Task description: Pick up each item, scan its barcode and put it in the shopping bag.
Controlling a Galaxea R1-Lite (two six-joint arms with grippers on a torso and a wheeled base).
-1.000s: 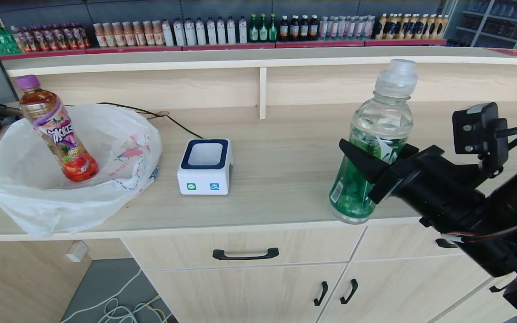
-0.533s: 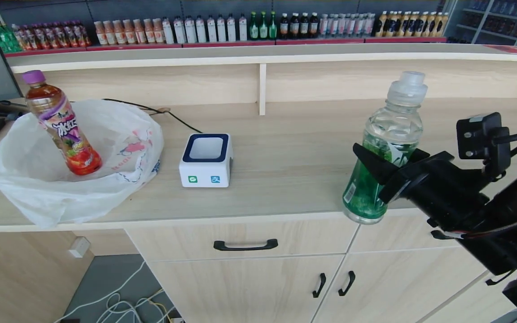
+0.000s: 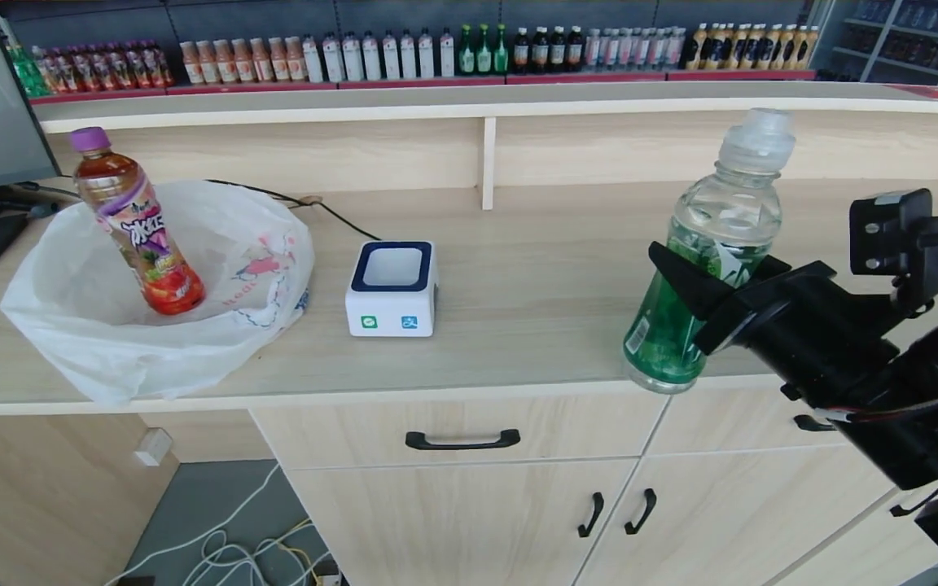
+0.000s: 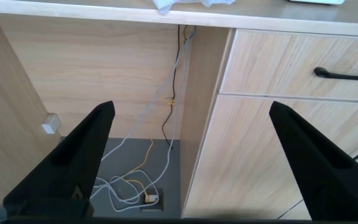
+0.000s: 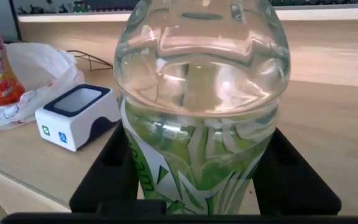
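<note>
Right gripper (image 3: 701, 285) jaws are pinching a bottle (image 3: 725, 207) at the bench (image 3: 534, 268) front edge, open surface stretching to the scanner (image 3: 392, 289) — clear top, green label, pale cap. Left gripper (image 4: 191, 109) jaws are hanging spread.

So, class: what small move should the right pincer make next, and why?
Probably carry the green-labelled clear plastic bottle, gripped in the right pincer, left toward the white blue-rimmed scanner box: its barcode faces that side, and the scanner stands between it and the white plastic bag.
</note>
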